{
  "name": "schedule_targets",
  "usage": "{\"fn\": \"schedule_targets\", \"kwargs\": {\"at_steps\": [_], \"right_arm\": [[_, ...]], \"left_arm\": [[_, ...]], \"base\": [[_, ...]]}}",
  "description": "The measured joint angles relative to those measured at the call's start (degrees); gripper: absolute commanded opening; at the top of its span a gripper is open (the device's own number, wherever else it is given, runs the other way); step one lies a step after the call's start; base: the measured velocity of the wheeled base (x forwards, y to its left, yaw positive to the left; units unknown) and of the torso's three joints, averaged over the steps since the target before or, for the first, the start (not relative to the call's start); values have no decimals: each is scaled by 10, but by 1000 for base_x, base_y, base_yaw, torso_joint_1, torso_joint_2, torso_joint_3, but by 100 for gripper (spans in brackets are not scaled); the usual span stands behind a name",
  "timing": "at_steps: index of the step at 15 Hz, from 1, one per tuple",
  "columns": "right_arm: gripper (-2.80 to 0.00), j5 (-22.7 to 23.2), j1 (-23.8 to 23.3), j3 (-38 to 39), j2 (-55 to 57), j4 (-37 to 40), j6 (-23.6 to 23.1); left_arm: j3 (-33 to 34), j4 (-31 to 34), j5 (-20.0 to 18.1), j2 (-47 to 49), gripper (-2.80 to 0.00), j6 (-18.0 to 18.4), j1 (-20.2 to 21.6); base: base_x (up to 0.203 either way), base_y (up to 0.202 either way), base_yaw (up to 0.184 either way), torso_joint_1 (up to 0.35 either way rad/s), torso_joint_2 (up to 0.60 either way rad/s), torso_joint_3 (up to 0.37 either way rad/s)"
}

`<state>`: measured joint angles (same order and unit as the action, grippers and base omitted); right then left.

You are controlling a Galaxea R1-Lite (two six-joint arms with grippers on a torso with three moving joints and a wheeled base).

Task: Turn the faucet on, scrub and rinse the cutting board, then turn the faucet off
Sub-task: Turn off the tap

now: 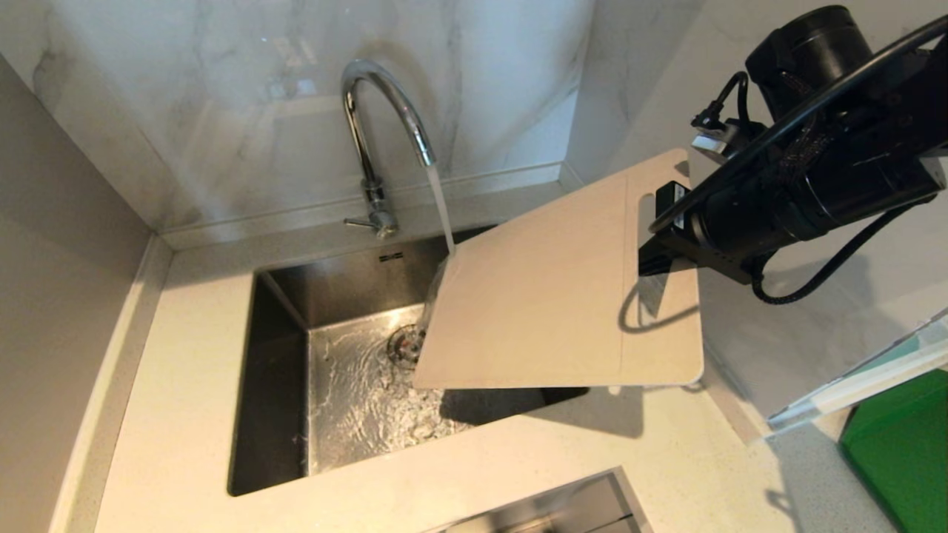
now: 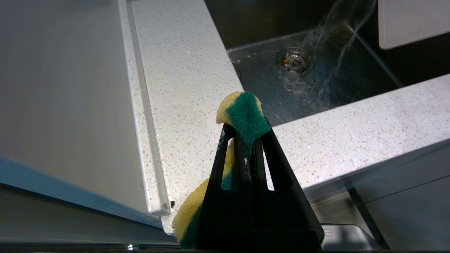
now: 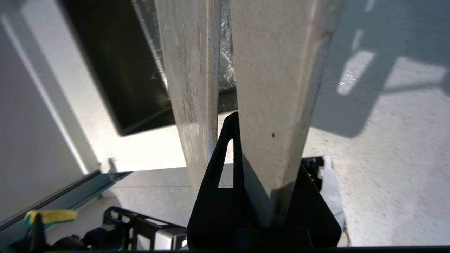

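I am holding the large thin pale beige plastic cutting board (image 1: 563, 289) in the right gripper (image 1: 661, 222), jaws clamped on its edge at the handle-slot end, and the board is hanging tilted over the right side of the steel sink (image 1: 281, 385), its far corner just meeting the stream of water (image 1: 442, 211) from the tall chrome gooseneck faucet (image 1: 378, 141). I am judging the board light and stiff but getting slick as it wets; gripped at one end only, it is likely to lever against the pads, so the handle end seems the right place to keep hold. The left gripper (image 2: 245, 140) is raised above the speckled counter (image 2: 182, 88), pinched shut on a yellow and green sponge (image 2: 245, 114). The board's lower edge appears to be riding just above the counter's front rim, though I cannot be sure of a gap. There is open room leftward over the basin; the marble wall (image 1: 222, 111) and faucet are closing in behind
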<state>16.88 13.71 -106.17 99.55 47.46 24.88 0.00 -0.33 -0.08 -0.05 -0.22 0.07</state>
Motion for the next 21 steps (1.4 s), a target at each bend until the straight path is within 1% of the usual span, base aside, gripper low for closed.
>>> {"fn": "schedule_targets", "kwargs": {"at_steps": [2,3,8,12,14,16,19,21], "right_arm": [[-280,35,0,-12,9,3,-6],[-280,41,0,-17,12,7,-15],[-280,45,5,-15,13,43,-36],[-280,46,16,-7,13,45,-41],[-280,46,19,-13,20,42,-64],[-280,45,21,-22,33,42,-79],[-280,45,21,-54,57,40,-82],[-280,44,21,-67,73,26,-83]], "left_arm": [[0,0,0,0,-280,0,0],[0,0,0,0,-280,0,0],[0,0,0,0,-280,0,0],[0,0,0,0,-280,0,0],[0,0,0,0,-280,0,0],[0,0,0,0,-280,0,0],[0,0,0,0,-280,0,0],[0,0,0,0,-280,0,0]], "base": [[0,0,0,0,0,0],[0,0,0,0,0,0],[0,0,0,0,0,0],[0,0,0,0,0,0],[0,0,0,0,0,0],[0,0,0,0,0,0],[0,0,0,0,0,0],[0,0,0,0,0,0]]}}
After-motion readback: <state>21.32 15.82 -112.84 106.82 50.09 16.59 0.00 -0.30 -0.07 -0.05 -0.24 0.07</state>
